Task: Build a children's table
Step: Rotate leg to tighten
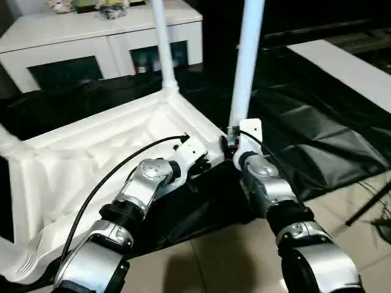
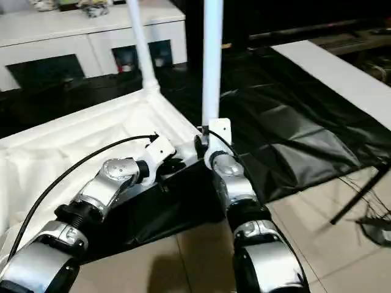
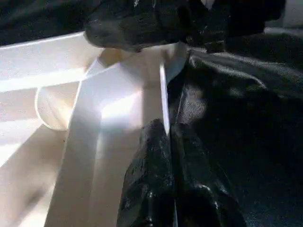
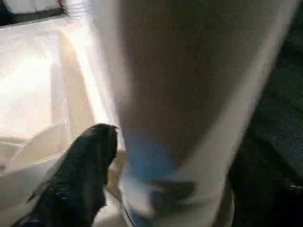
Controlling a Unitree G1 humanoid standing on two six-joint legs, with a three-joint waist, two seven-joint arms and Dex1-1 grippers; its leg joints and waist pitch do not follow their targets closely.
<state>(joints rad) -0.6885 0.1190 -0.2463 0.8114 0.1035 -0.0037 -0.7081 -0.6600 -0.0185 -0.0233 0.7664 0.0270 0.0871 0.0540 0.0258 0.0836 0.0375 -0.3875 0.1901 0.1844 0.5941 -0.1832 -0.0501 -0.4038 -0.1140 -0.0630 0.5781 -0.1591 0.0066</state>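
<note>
Left hand (image 3: 168, 156): fingers pressed together, pinching the thin raised rim of the tabletop (image 1: 91, 159) just beside the near corner socket, at about 9 o'clock from the right hand.

Right hand (image 1: 231, 145): at the foot of the near leg (image 1: 247, 61), one dark finger (image 4: 80, 170) beside the tube. The other side is hidden, so I cannot tell whether it grips the leg or stands spread around it.

Tabletop: upside down on the black-covered surface (image 1: 317, 122), underside up, its long axis running from the right toward about 8 o'clock; part of the near edge overhangs the surface's drape.

Near leg: upright in the corner socket at the right hand, long axis vertical, tip leaving the top of the view.

Far leg (image 1: 162, 43): standing in the next corner at 11 o'clock, leaning slightly.

Other corners: two more fitted leg bases (image 1: 9, 143) show at 9 o'clock.

Risk: if the near leg is not seated fully, releasing it could let it tilt or drop out; a sideways push could slide the tabletop off the surface edge, since only the rim pinch steadies it.

Background: white cabinet (image 1: 91, 36) at 11 o'clock.
</note>
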